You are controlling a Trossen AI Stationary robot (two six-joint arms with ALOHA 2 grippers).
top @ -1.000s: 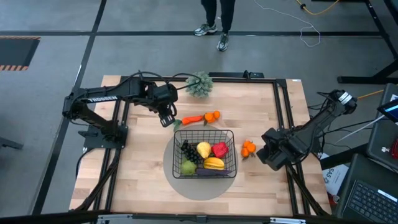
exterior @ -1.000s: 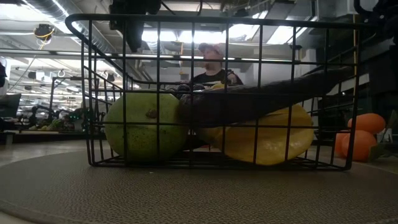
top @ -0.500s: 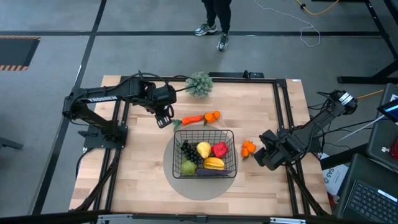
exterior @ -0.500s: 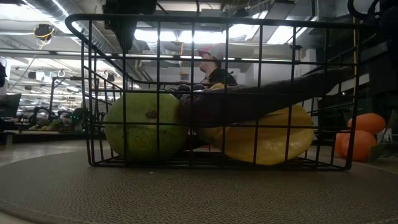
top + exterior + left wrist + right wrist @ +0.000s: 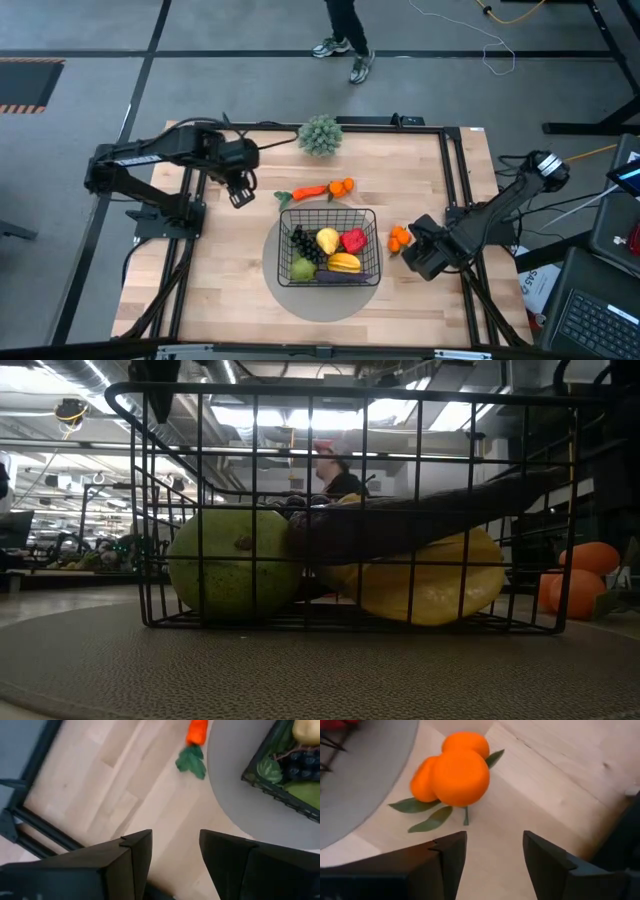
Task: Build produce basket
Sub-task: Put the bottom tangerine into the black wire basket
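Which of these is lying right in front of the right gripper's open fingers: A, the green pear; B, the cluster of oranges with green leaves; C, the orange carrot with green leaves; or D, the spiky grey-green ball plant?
B: the right wrist view shows the cluster of oranges with green leaves on the wooden table, just ahead of the open right gripper.

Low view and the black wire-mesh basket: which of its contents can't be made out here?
- Low view: behind the green pear, yellow banana and dark long piece, the rest of the black wire-mesh basket is hidden.
- High view: the dark bunch can be made out as grapes.
- Left wrist view: the frame edge cuts the basket off.
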